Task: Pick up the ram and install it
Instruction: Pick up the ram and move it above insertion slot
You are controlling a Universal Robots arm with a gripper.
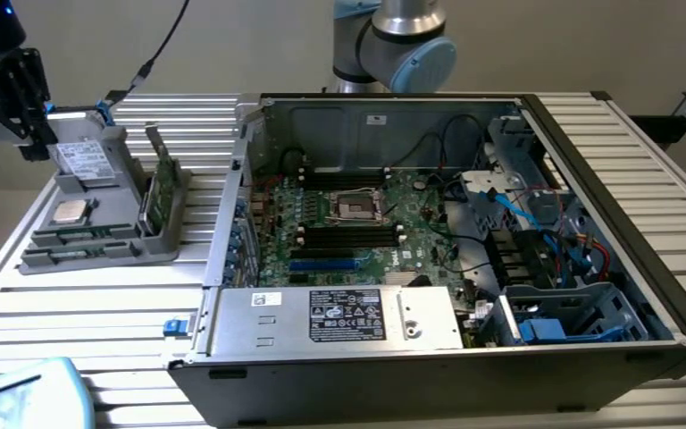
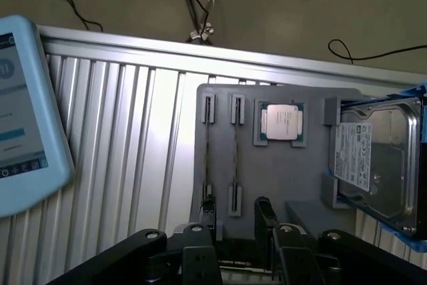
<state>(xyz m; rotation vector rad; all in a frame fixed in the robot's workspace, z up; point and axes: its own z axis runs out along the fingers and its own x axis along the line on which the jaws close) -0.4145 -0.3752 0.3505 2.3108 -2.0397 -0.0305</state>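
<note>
One thin green circuit-board ram point(image 1: 154, 188) stands edgewise in a grey tray point(image 1: 96, 257); light, stiff, fragile, I judge: pinch its flat faces. My end effector point(image 2: 235, 217) hangs open.

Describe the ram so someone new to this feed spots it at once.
Start at the open computer case; to the exterior view's left of it sits a grey parts tray. The ram stands on edge along the tray side nearest the exterior camera. It is the thin green board, unlike the square silver processor and boxy grey drive.
</note>
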